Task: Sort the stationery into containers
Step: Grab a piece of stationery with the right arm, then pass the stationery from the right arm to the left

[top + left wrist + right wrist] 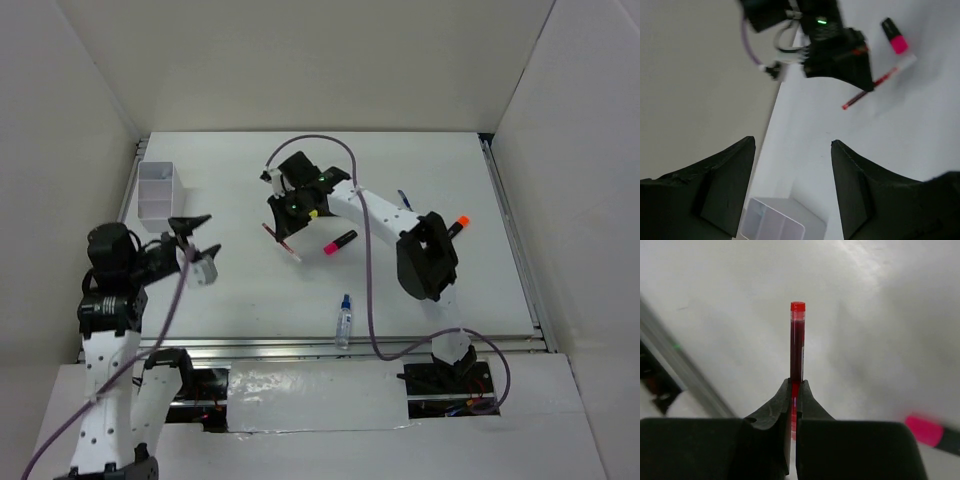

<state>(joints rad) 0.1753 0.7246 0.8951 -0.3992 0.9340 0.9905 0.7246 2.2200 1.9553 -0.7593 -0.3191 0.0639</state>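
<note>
Stationery is lying scattered over the white table in the overhead view. A pink-capped highlighter is just right of the right gripper, an orange-capped highlighter is farther right, and a small blue-capped bottle is near the front edge. The right gripper is pinching a thin red pen at mid-table. The white box is sitting at the far left, well apart from the pen, and the left gripper is hanging just in front of it.

From the left wrist, that gripper's jaws are standing wide apart with nothing between them, and a corner of the box is showing below.

From the right wrist, the jaws are pressing almost shut on the red pen, which is sticking straight out ahead, red tip forward. It is clear of the table.

The step in hand looks like passing the pen to the left gripper. Doing it well probably means keeping the pinch firm on the slim barrel until the left jaws have closed on it. The pen should then be tilted end-down over one compartment and released only once its tip is inside the walls. The left gripper is nearer the box, so letting it place the pen seems safest.
</note>
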